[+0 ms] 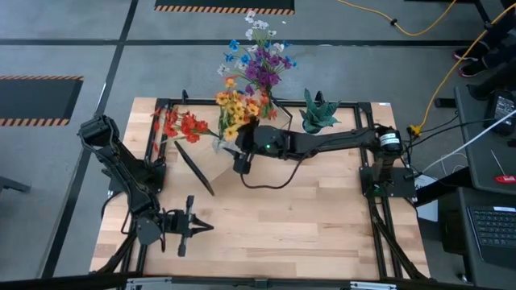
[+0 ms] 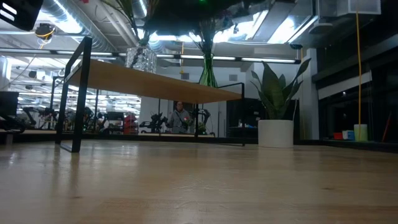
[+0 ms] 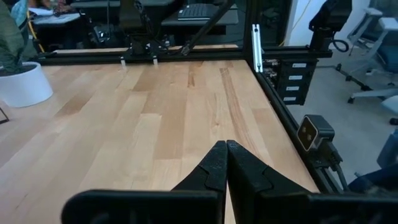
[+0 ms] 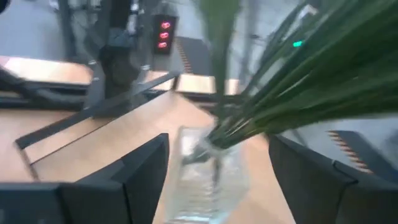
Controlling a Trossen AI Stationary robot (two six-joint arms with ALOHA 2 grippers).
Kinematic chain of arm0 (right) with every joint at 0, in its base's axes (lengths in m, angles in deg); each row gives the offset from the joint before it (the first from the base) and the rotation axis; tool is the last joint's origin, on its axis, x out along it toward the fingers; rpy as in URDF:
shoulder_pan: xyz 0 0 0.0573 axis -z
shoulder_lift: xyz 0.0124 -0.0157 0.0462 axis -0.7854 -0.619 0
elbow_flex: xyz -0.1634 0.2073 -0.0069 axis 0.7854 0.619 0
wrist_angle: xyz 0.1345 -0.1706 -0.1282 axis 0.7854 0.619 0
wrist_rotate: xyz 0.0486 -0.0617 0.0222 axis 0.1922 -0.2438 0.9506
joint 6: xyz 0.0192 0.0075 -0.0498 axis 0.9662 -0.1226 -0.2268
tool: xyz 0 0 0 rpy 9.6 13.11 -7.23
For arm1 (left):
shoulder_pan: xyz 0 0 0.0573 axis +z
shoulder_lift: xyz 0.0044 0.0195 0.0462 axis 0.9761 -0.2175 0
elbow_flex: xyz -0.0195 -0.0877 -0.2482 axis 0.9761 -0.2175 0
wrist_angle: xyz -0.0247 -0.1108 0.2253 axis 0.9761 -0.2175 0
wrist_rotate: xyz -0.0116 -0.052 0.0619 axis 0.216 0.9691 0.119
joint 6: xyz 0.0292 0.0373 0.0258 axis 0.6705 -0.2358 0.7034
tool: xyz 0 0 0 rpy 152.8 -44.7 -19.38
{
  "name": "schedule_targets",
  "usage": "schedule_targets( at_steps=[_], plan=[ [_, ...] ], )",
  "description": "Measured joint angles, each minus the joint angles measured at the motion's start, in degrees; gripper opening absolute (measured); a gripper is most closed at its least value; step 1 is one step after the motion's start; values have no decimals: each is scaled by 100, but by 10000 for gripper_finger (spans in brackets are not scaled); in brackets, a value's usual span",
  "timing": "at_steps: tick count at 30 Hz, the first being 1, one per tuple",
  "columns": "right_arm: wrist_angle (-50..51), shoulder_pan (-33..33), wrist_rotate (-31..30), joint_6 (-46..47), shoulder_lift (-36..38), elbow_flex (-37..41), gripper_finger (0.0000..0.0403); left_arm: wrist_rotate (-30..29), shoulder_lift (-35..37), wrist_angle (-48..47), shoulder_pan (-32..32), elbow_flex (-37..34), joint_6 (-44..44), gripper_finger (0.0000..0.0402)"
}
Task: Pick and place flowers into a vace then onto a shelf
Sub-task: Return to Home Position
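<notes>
Top-down and table-level views, shelf (image 2: pixel 155 84) in both; wrist close-ups.

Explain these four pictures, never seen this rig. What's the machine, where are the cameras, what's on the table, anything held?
It is a robot with two dark arms at a wooden table. One picture looks straight down, one level across the tabletop, one from each wrist. The left arm sits at the table's left side, jaws shut on nothing. The right arm reaches to the shelf, its jaws open on either side of a clear vase holding green stems. A green vase stands on the shelf too; flowers rise above both. A potted plant stands on the table beside the shelf. Nothing is held.
</notes>
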Motion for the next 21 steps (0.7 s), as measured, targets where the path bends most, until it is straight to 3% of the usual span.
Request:
schedule_targets(
  at_steps=[3,12,16,21],
  plan=[
    [318,-44,-464,-25,186,-5,264,-26,0,8,-4,0,83,3],
    [1287,-118,-487,306,384,2,212,-9,126,44,-7,0,440,3],
    [1406,-326,-486,305,386,4,166,77,513,-256,-184,0,750,2],
    [1371,-656,-487,252,424,36,109,-374,1225,-1100,-551,2,728,2]
  ],
)
